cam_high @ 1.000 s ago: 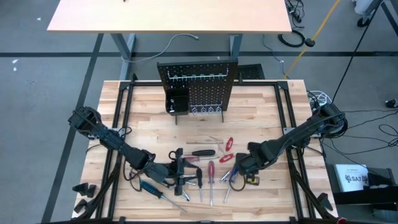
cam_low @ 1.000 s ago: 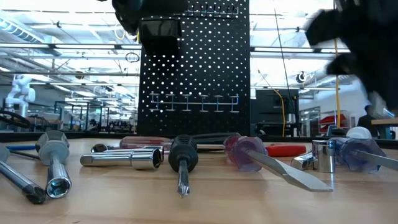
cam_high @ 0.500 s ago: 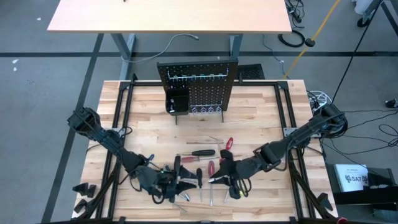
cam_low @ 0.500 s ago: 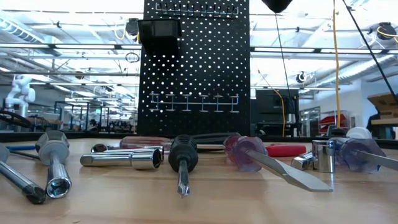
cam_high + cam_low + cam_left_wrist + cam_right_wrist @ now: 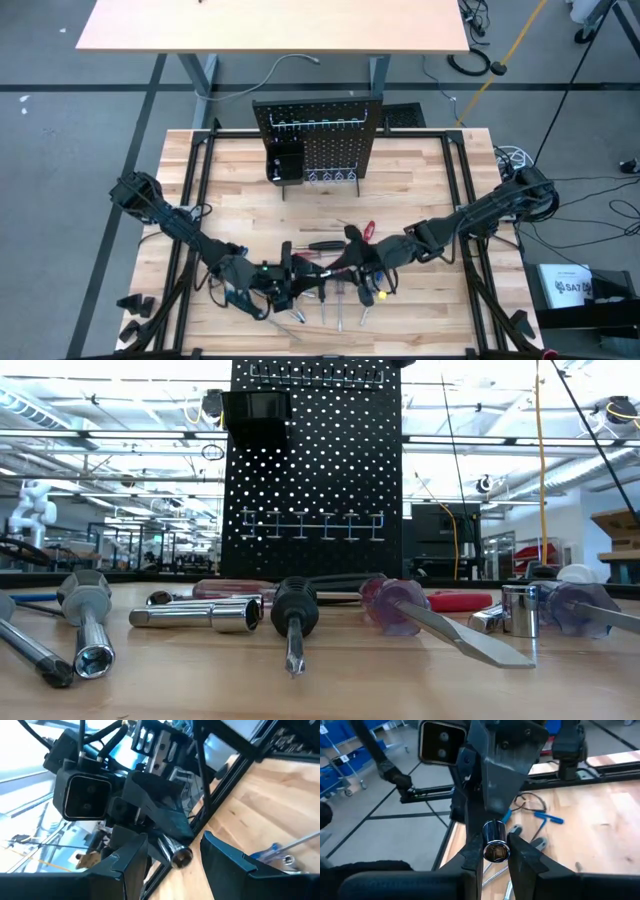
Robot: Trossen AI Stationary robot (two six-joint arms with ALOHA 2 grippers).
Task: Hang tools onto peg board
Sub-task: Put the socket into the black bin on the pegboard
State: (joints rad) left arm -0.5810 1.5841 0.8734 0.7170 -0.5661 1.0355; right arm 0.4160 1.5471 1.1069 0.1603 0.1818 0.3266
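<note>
Handover of a chrome socket tool, with nothing hung so far.
Right gripper (image 5: 496, 862) pinches the chrome socket tool (image 5: 495, 846) narrowly, while the left gripper (image 5: 172, 857) spreads wide around its other end; both meet well in front of the peg board (image 5: 318, 140). The socket is shiny, cylindrical and hollow-ended. Screwdrivers (image 5: 293, 616), pliers and other sockets lie on the table (image 5: 240, 215) before the board, whose hooks appear bare, so nearly everything remains.
</note>
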